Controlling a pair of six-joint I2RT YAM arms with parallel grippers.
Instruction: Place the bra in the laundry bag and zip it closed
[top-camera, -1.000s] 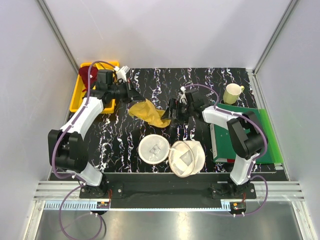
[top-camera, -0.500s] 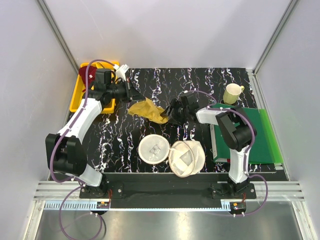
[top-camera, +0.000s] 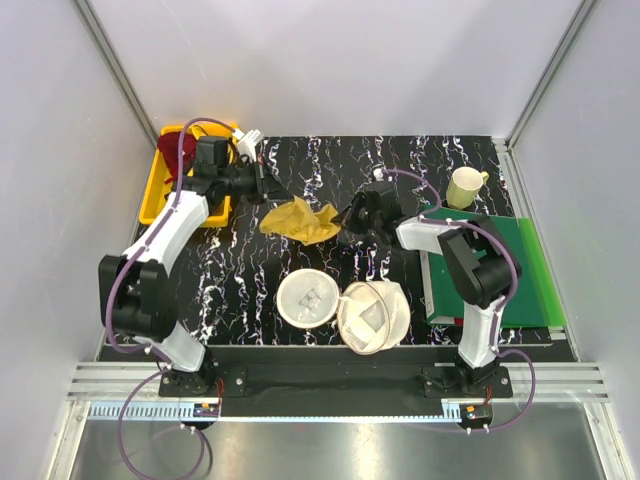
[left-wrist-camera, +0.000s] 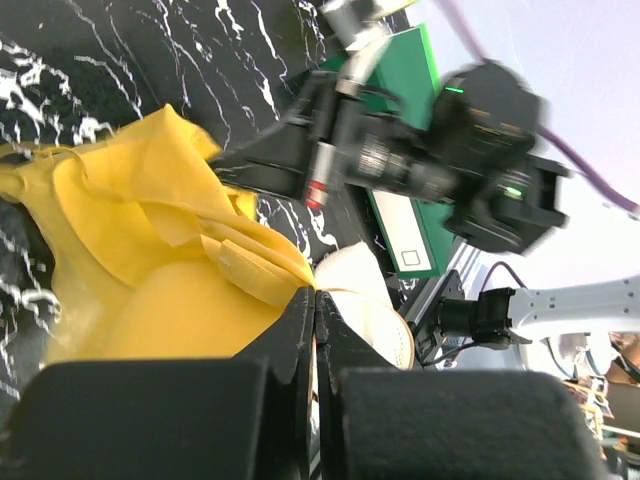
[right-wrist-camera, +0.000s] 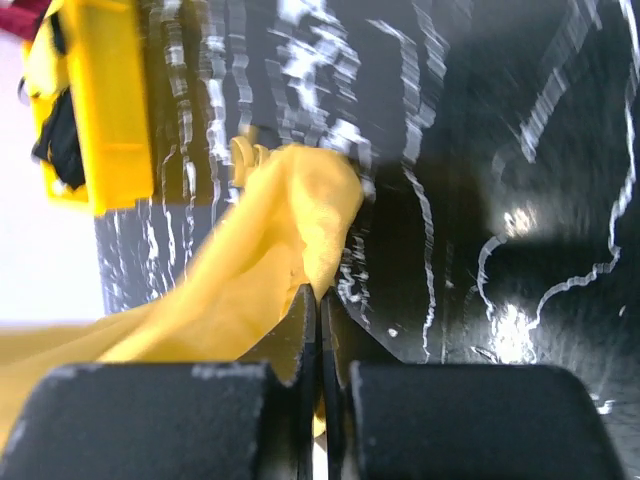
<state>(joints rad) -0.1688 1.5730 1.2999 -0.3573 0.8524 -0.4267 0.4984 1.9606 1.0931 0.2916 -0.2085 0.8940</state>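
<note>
The bra (top-camera: 300, 220) hangs bunched between the two arms in the upper middle of the top view, over the black marbled desk (top-camera: 420, 160) and not yet over the bag (top-camera: 385, 300). The left claw (top-camera: 262, 190) is clenched at the garment's upper-left corner. In its wrist view the jaws are pressed together and yellow fabric meets their tips, so it appears to be pinching an edge or strap. The right claw (top-camera: 345, 218) is clenched on the opposite, right-hand end, and its wrist view shows a fold of yellow cloth nipped between the closed tips.

The bag lies open at the lower centre of the frame, its two mesh domes side by side, mouths up, and nothing yellow is inside either. A yellow tray (top-camera: 152, 195) sits at the upper left, a mug (top-camera: 463, 186) at the upper right, and a green board (top-camera: 525, 265) at the right edge.

The step in hand looks like the carry: the bra is held at both ends and the loading has not begun. Next, both arms probably need to travel together toward the lower centre and lower the cloth into one dome. They should release only once the straps and cups sit inside the rim, as stray fabric could catch the zip.
</note>
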